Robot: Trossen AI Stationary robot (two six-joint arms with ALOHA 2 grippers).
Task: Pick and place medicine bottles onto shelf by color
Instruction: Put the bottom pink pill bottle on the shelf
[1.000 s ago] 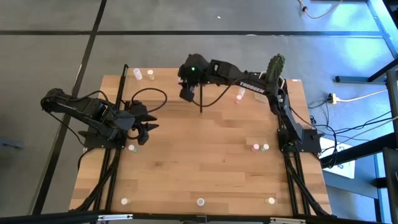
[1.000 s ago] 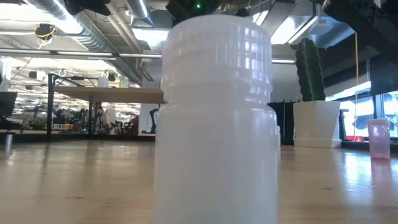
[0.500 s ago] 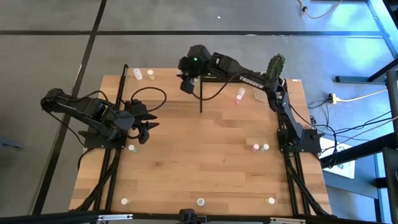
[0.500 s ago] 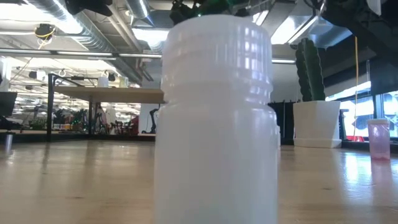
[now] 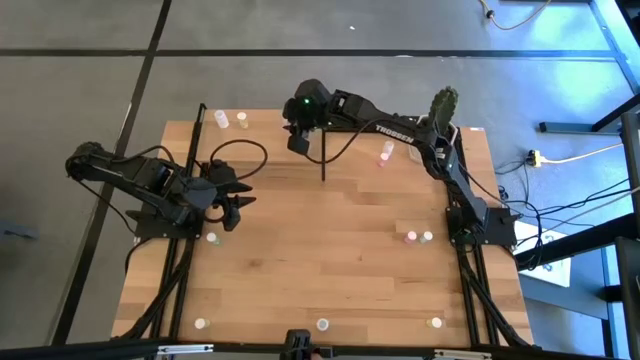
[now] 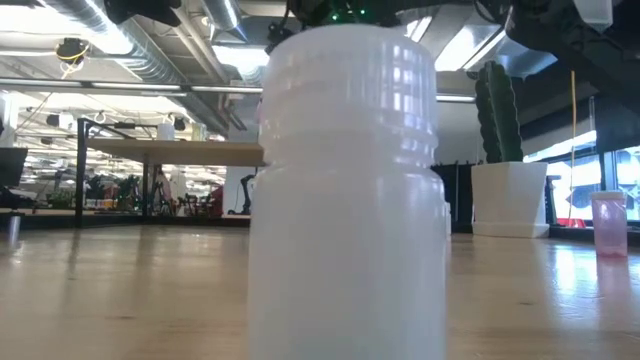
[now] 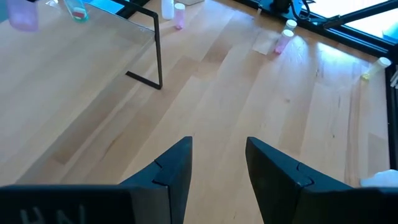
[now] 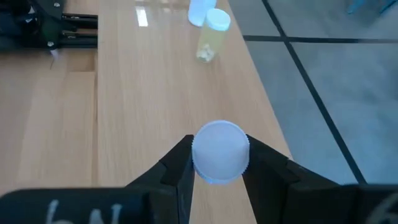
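1. Reaching farther back over the shelf than a second ago, the right gripper is clenching a white-capped bottle.
2. Waiting at the surface's left side, the left gripper is standing parted, grasping nothing.
3. Two bottles are sitting at the shelf's far corner.

White "TROSSEN" lettering on the right arm, no other text legible

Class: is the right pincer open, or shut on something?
Shut on a white-capped bottle: the right pincer has its fingers pressing the cap's two sides.
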